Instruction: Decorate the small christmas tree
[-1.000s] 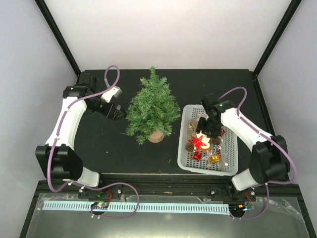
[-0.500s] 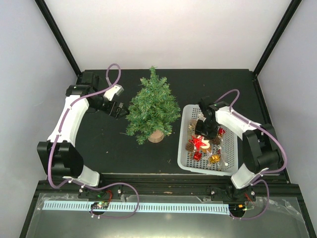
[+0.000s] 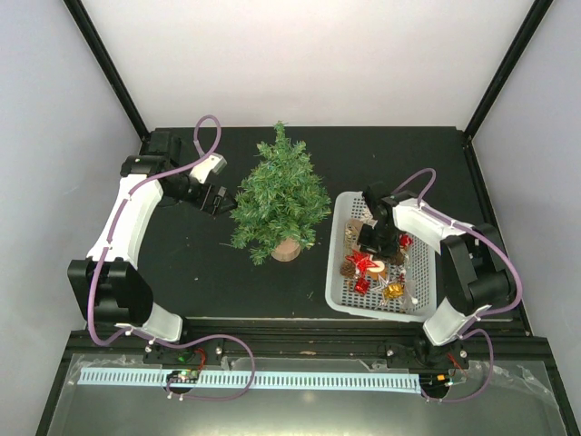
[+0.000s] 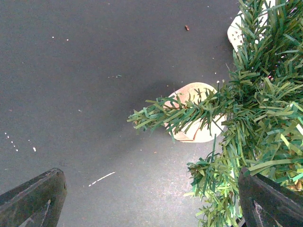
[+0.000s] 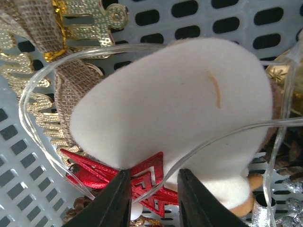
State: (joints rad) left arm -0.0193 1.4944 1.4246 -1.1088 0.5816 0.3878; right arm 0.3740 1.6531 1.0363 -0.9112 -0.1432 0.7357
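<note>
One tree point(image 3: 280, 202) stands mid-table point(image 3: 182, 263). One white basket point(image 3: 334, 283) of ornaments sits just to its right. The left gripper point(image 3: 222, 202) has its jaws spread wide at the tree's left branches. The right gripper point(image 5: 154, 189) is down in the basket, jaws narrowly apart astride one red star point(image 5: 99, 172) and one white ornament point(image 5: 175, 109), with a clear wire point(image 5: 33, 104) looping across. Whether they pinch, I cannot tell.

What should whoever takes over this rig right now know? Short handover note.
Left gripper: open, empty, beside the small christmas tree on the left arm's side.
Right gripper: down in the white basket, fingers narrowly apart over a white felt ornament and a red star; whether it is gripping is unclear.
Tree stands upright mid-table, with the basket of ornaments to its right.
Done: nothing visibly hung on the tree.
Left: lift an ornament, hang it, repeat.
</note>
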